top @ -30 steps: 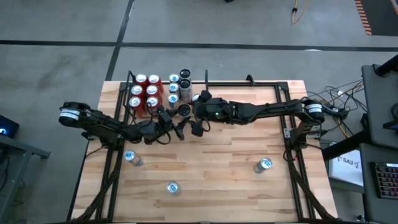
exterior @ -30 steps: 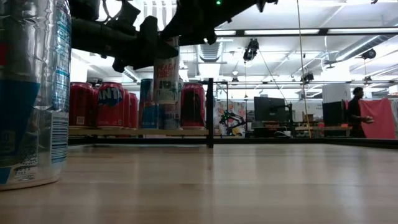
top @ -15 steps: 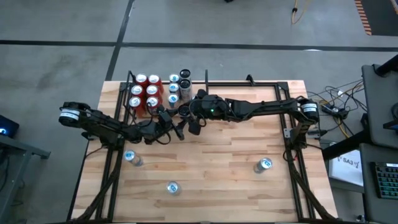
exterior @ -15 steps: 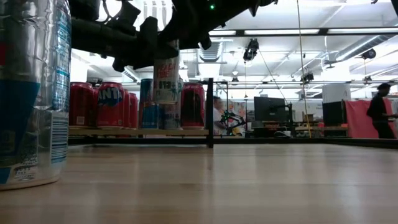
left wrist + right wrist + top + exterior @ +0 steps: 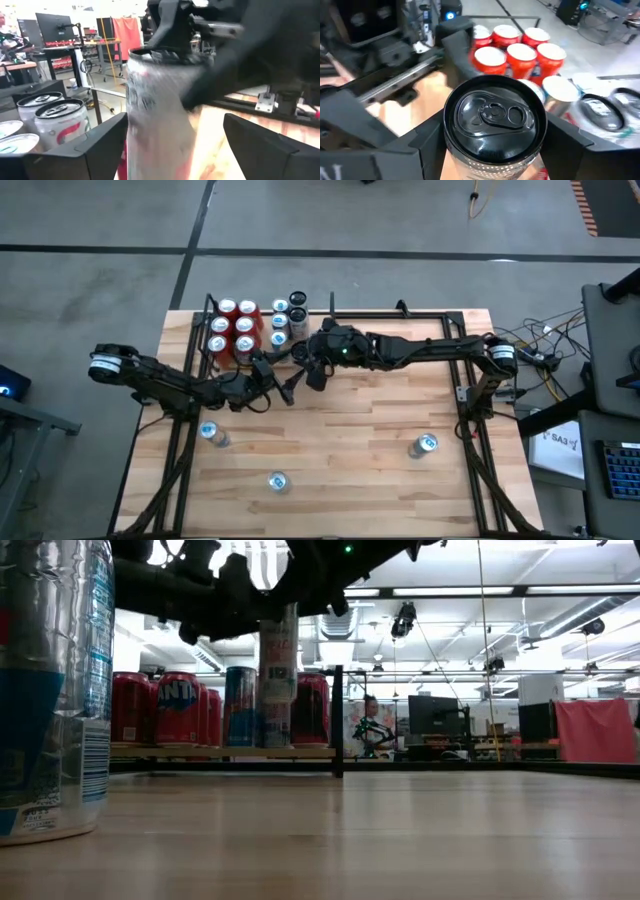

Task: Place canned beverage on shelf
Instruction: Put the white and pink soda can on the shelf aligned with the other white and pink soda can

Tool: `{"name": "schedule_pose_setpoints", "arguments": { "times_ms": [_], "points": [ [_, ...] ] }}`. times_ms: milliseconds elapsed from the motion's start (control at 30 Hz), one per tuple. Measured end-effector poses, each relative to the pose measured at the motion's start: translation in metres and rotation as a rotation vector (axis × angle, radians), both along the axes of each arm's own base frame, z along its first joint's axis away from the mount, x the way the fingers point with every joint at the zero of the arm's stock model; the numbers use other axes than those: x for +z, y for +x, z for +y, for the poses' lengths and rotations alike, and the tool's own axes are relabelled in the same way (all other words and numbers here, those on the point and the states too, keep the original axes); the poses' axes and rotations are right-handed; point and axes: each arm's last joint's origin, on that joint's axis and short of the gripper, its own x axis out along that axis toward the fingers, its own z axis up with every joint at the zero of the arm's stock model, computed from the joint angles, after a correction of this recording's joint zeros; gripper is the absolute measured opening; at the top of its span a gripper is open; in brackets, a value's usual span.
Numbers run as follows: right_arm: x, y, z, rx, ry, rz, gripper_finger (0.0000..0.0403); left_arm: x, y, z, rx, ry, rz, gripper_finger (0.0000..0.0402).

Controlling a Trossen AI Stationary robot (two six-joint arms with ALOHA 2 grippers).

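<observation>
While the can [image 5: 494, 120] stands upright between the fingers of the right gripper [image 5: 490, 145], clamped near its top, the shelf [image 5: 225, 751] at the table's far left corner lies just beyond; the left gripper [image 5: 175, 145] is apart around it.

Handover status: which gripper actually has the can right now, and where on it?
The right gripper holds the tall can near its top rim, fingers on opposite sides. The left gripper is open around its body.
</observation>
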Motion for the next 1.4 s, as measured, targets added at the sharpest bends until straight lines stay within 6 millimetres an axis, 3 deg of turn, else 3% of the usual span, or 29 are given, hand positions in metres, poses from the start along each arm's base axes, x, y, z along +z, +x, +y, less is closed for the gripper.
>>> {"name": "schedule_pose_setpoints", "arguments": {
  "times_ms": [400, 700, 1400],
  "points": [
    [0.000, 0.000, -0.009, -0.003, 0.021, -0.021, 0.0240, 0.045, -0.042, 0.004, 0.084, 0.071, 0.007, 0.0283],
    [-0.018, 0.015, -0.013, -0.010, 0.009, -0.041, 0.0240, 0.072, -0.070, 0.007, 0.103, 0.100, -0.097, 0.0281],
    [-0.059, 0.033, -0.041, -0.061, -0.008, 0.000, 0.0240, 0.081, -0.082, 0.008, 0.115, 0.132, -0.121, 0.0281]
  ]
}}
